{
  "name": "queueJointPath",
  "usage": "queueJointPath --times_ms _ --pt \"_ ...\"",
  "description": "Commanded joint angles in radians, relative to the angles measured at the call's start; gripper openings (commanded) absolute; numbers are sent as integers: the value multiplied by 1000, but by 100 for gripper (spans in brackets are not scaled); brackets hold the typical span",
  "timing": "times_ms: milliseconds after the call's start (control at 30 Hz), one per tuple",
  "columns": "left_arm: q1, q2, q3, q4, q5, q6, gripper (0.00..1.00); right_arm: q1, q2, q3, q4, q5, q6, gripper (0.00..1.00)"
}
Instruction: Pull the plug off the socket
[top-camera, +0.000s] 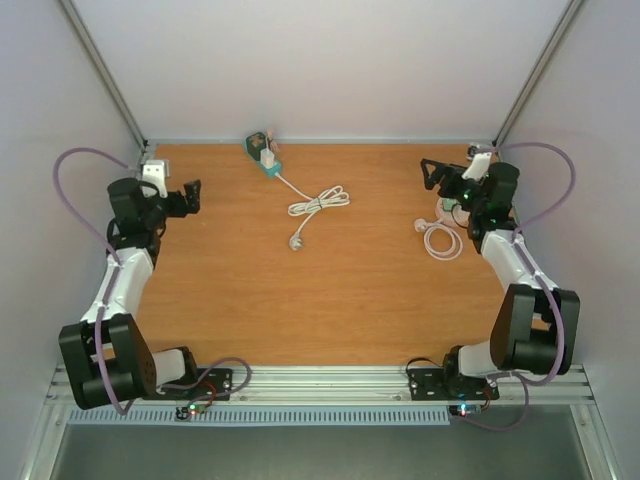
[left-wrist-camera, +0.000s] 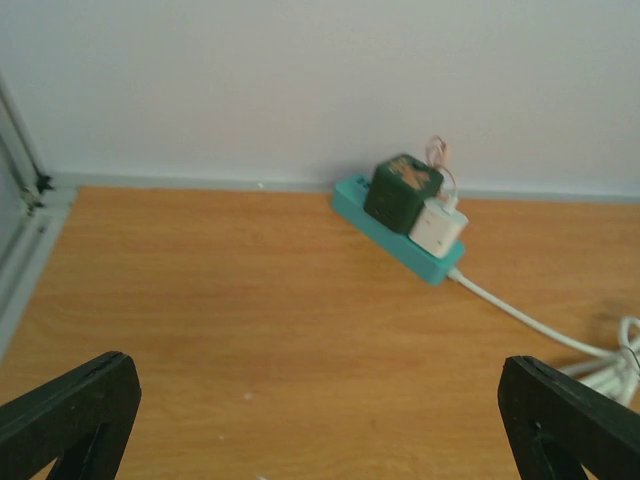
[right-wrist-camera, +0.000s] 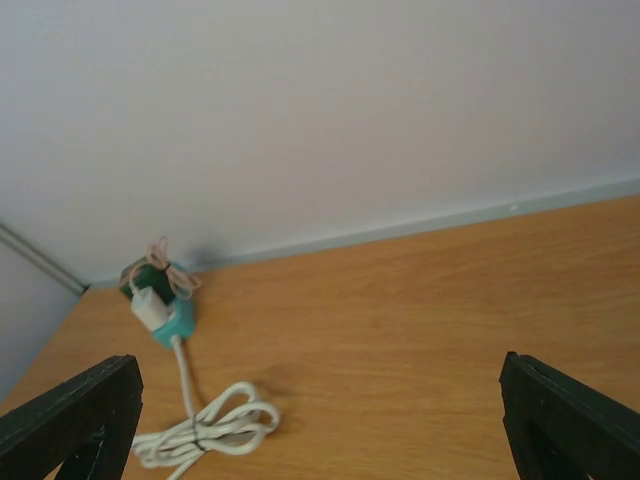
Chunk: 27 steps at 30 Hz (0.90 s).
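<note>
Finding the white boxy plug (left-wrist-camera: 438, 226) seated in the teal socket strip (left-wrist-camera: 432, 266), we see left pincer (top-camera: 191, 197) and right pincer (top-camera: 432, 172) spread, empty.

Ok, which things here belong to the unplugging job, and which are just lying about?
Job:
teal socket strip
white plug seated in it
dark green adapter beside it
left end effector and right end effector, both open

Lying about:
the strip's coiled white lead
pale coiled cable near the right end effector
</note>
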<state>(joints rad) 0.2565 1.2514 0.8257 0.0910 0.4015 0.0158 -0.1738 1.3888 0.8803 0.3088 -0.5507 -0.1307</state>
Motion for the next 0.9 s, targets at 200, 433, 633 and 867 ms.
queueJointPath --times_ms 200,433,633,867 --pt "-120 -5 -67 -55 -89 -1 100 228 220 266 -240 21 -99 99" --pt "-156 -15 -86 -73 -129 -2 100 375 386 470 -362 38 -149 99" --pt "-165 -6 -72 -134 -101 41 100 497 536 653 -479 86 -215 99" --pt "-169 -9 -69 -170 -57 86 100 621 746 909 -621 158 -256 99"
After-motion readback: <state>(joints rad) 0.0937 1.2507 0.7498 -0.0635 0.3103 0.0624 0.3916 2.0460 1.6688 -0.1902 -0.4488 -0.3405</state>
